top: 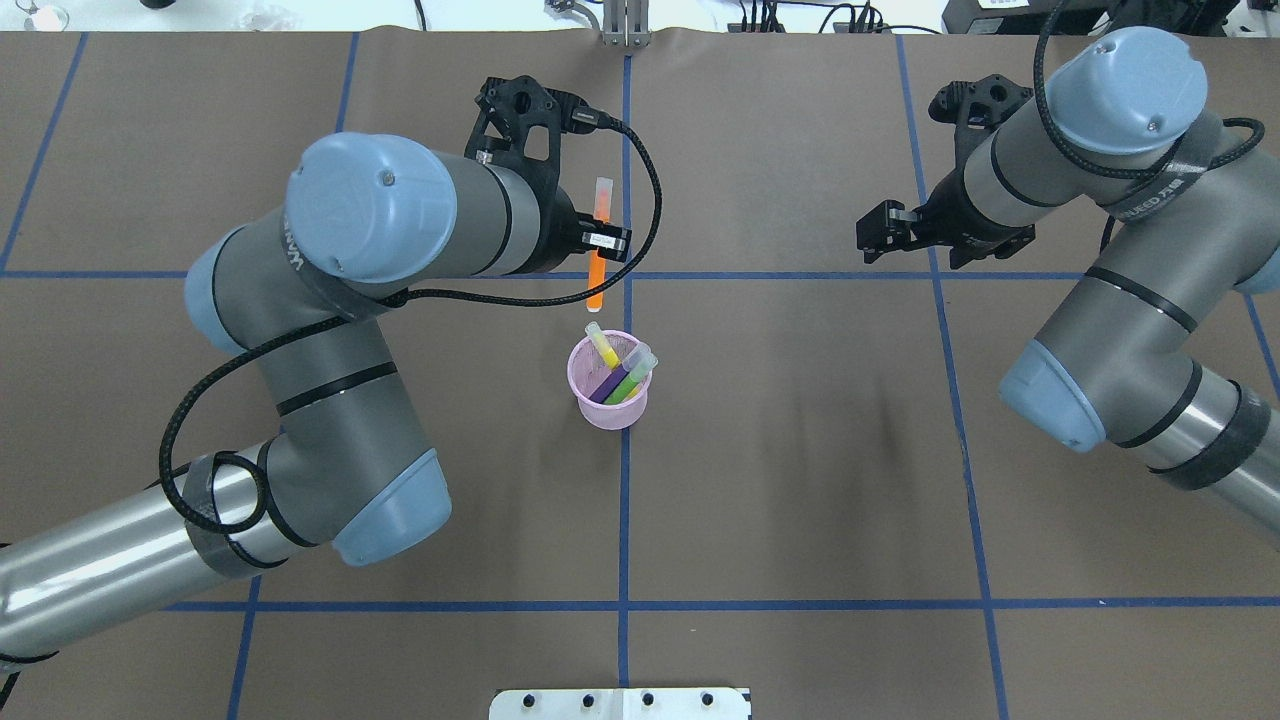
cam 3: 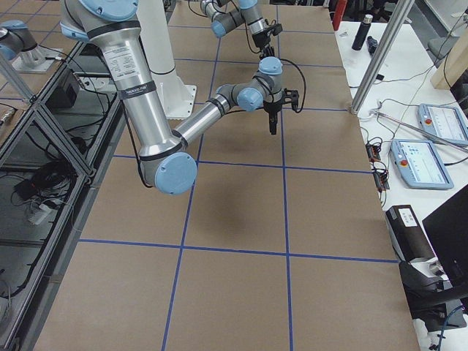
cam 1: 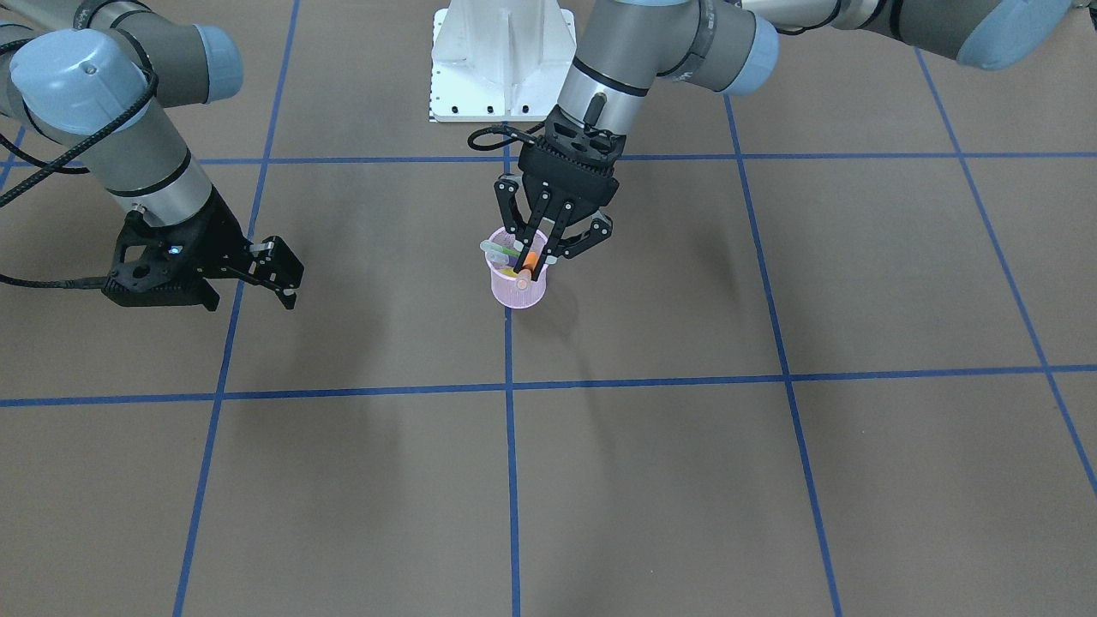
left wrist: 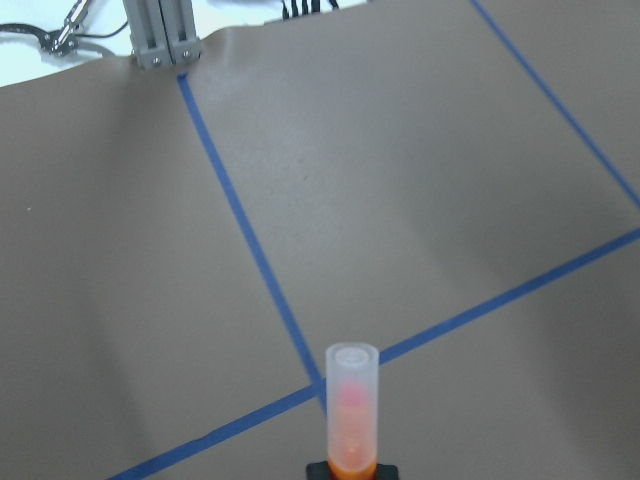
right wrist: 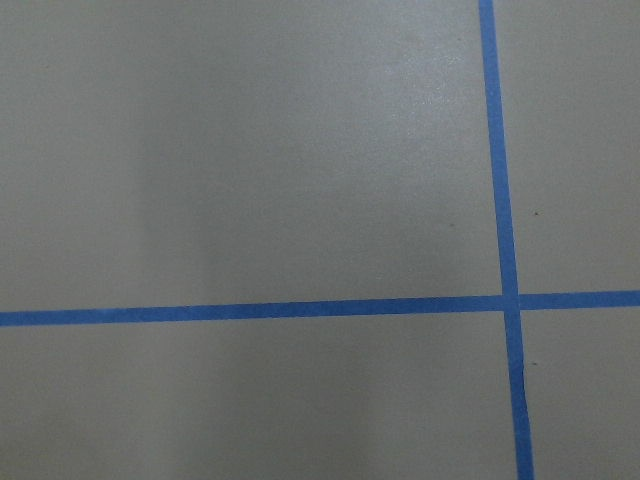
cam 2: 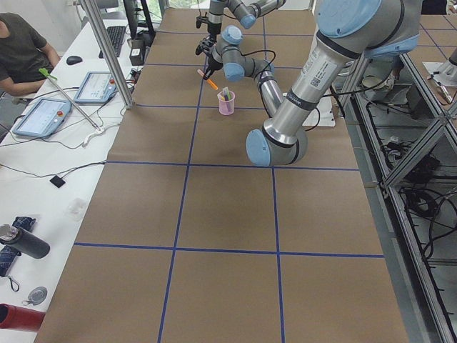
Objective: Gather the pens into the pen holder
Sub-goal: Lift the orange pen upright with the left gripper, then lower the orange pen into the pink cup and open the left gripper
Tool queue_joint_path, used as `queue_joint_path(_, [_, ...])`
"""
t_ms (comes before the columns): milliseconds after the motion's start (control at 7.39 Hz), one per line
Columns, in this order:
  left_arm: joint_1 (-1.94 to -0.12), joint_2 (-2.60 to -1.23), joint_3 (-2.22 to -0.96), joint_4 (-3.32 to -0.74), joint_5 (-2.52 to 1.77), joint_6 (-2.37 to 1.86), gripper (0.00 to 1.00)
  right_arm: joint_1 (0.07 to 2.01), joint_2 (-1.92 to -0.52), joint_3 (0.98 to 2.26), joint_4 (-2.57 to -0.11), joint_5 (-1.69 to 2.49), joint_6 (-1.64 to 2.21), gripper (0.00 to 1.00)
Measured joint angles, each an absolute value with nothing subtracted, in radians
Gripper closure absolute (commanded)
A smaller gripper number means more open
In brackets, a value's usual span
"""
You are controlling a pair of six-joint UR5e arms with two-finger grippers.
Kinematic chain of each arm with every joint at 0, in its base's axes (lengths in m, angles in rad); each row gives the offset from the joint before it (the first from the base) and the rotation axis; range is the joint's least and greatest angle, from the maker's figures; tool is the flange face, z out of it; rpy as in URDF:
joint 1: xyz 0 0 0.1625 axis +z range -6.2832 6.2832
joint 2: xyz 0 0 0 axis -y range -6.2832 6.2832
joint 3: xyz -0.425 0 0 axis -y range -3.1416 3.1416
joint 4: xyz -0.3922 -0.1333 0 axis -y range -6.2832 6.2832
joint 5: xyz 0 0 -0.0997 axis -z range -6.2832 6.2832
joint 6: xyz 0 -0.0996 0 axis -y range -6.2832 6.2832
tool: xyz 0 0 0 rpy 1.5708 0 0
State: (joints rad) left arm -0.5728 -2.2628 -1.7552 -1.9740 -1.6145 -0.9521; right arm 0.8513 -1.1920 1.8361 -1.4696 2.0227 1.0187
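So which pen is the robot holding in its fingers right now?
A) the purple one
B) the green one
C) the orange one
C. The left gripper is shut on the orange pen, while the purple pen and the green pen already stand in the pink mesh cup.

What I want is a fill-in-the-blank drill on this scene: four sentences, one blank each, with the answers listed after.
1. The left claw is shut on a pen whose body is ___.
2. The pen holder is a mesh cup coloured ___.
3. The purple pen stands ___ the pen holder.
4. The right claw is open and holds ___.

Missing words: orange; pink; inside; nothing.
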Motion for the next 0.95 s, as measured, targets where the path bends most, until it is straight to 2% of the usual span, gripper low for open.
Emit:
queue_joint_path(406, [-0.521, -2.121, -1.793, -2.246, -1.514, -0.978, 1.0, 0.851, -1.191, 1.838, -1.47, 2.024, 1.024, 0.0])
queue_joint_path(948, [-0.368, -2.062, -1.786, -2.449, -1.296, -0.97, 1.0, 0.85, -1.19, 1.838, -1.47, 2.025, 1.03, 0.0])
